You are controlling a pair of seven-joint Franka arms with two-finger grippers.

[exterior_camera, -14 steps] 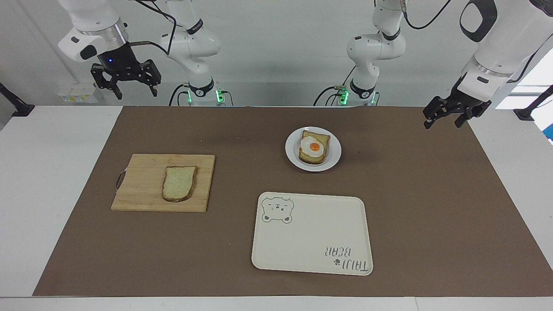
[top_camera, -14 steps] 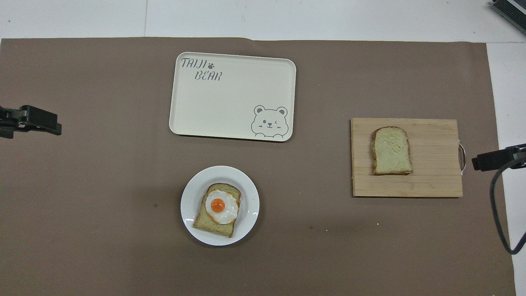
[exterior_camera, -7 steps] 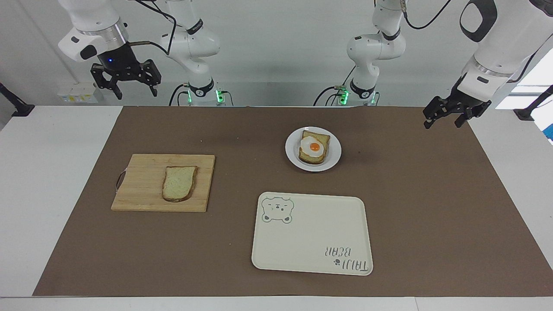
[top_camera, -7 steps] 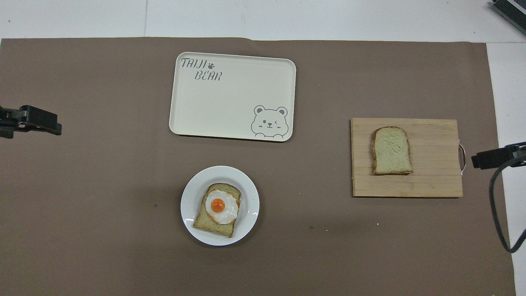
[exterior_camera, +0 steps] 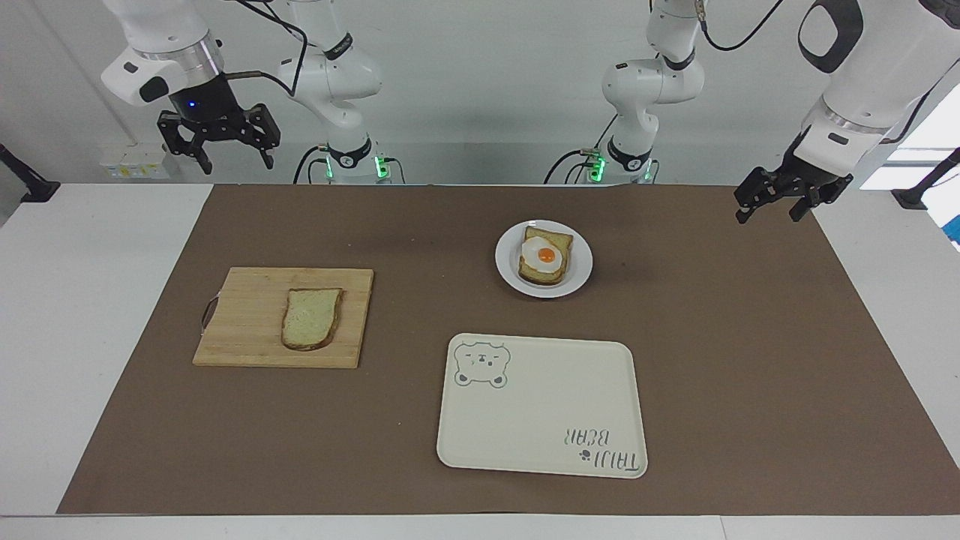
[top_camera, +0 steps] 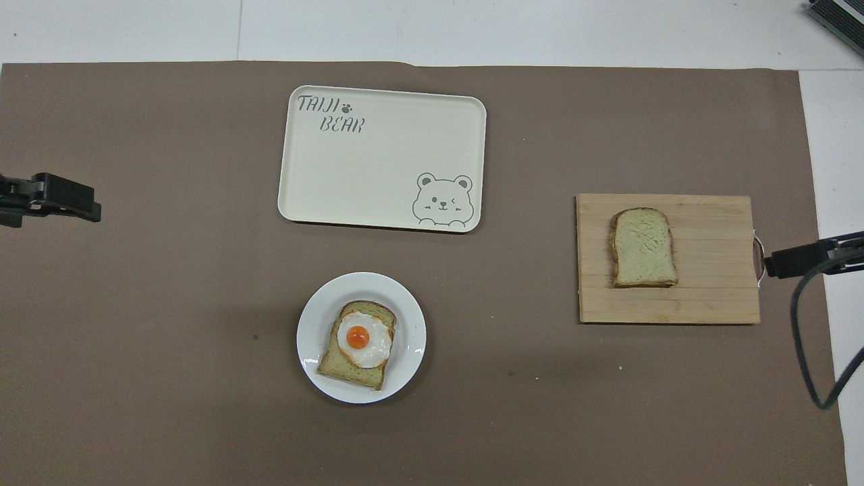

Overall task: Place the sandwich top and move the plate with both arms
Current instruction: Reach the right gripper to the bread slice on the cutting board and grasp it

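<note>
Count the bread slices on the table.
2. A plain slice lies on the cutting board, toward the right arm's end. The other, egg-topped slice sits on the plate, nearer the robots than the tray. None looks hidden.

You're looking at a white desk [exterior_camera: 90, 315] under a brown mat [exterior_camera: 720, 360], a plain pale wall [exterior_camera: 480, 90] across the top, bright window light [exterior_camera: 926, 142] at upper right, a socket strip [exterior_camera: 135, 161] upper left.
</note>
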